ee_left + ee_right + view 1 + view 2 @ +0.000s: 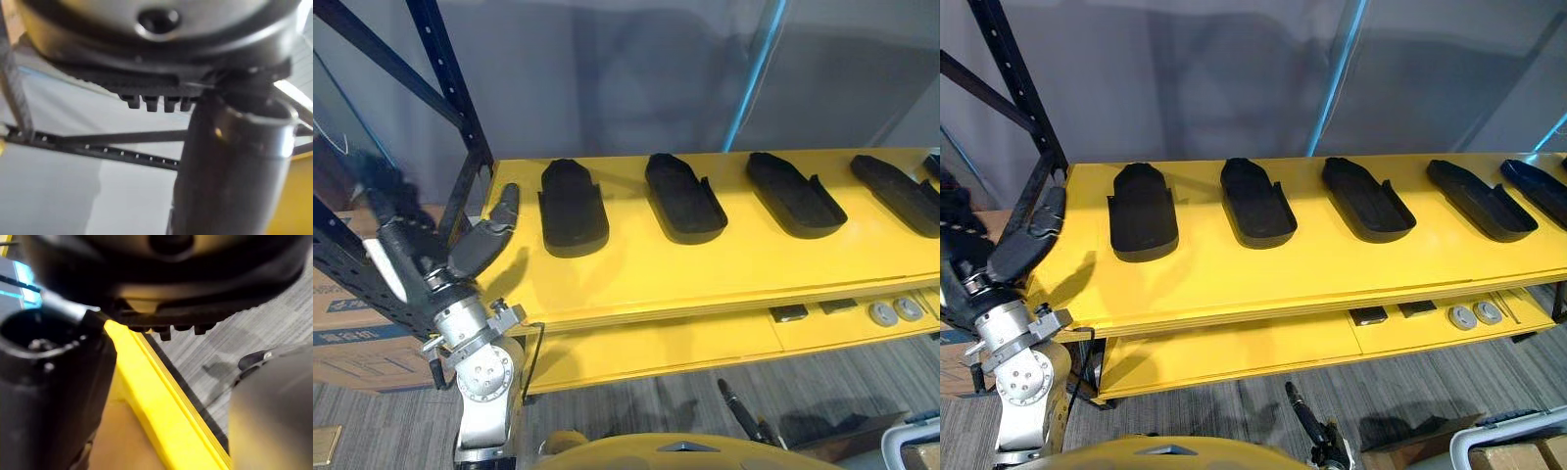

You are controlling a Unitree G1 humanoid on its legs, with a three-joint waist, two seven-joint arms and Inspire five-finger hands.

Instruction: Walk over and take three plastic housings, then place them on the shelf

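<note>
Left eye view first: can see the left hand (484,240) raised at the left end of the yellow shelf (705,279), fingers loose and nearly straight, gripping nothing. Puts the nearest housing (573,208) just to the right of those fingers, flat on the shelf, long axis running away from the robot (same lie for the second housing (683,199) and third housing (795,194), spaced out in a row further right). Right eye view: same story, plus a dark rack upright (1013,88) just beside the hand, so probably a tight spot for any sideways swing. Left wrist view: looks empty-handed too, with rack bracing (98,147) beyond. Right wrist view: catches the right hand (205,303) low by a yellow edge (161,421) over grey carpet (274,333); can't tell open or closed. Makes the left the nearer one, easily.
</note>
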